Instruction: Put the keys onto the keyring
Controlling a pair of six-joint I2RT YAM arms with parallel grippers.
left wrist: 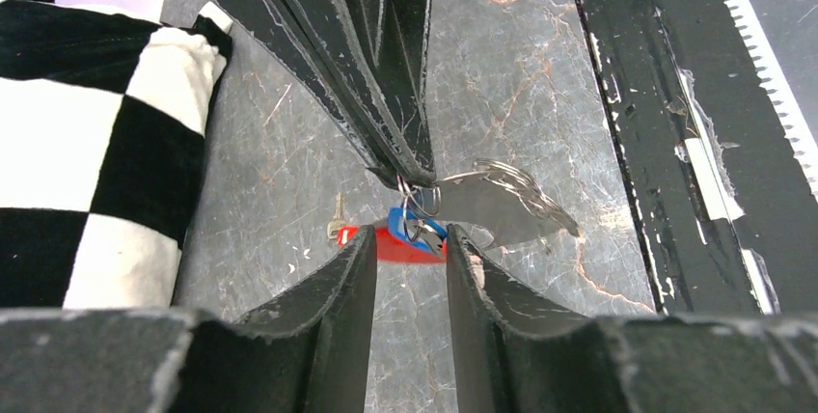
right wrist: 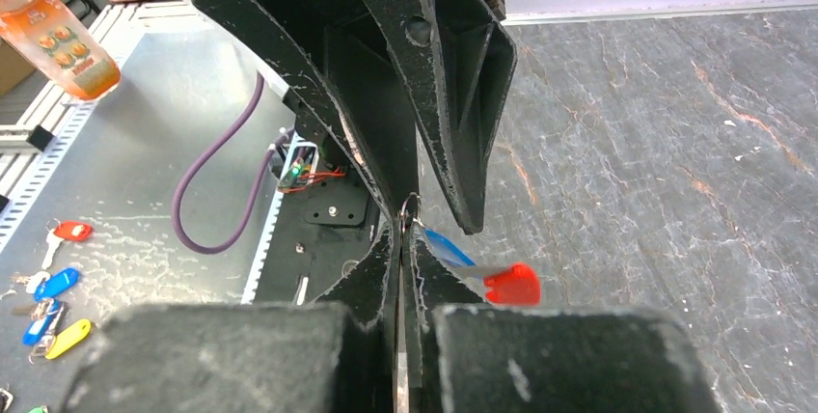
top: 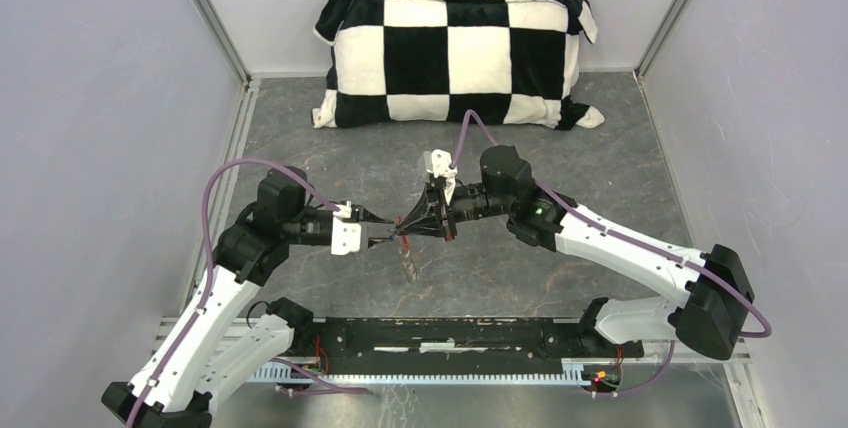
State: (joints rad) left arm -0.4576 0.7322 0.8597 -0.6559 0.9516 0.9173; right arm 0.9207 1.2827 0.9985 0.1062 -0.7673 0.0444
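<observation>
We see the left gripper [left wrist: 410,234], jaws apart around the blue tag [left wrist: 395,247]. Just right, the right gripper [right wrist: 405,230] has its jaws clamped on the keyring [left wrist: 422,201], with the keys [left wrist: 502,206] hanging over mid-counter [top: 600,148].

My left gripper [top: 391,229] and right gripper [top: 404,228] meet tip to tip mid-table, keyring [left wrist: 417,199] and keys [left wrist: 502,203] between. Pillow [top: 455,58] blocks far side; tabletop [top: 620,148] at right passable.
</observation>
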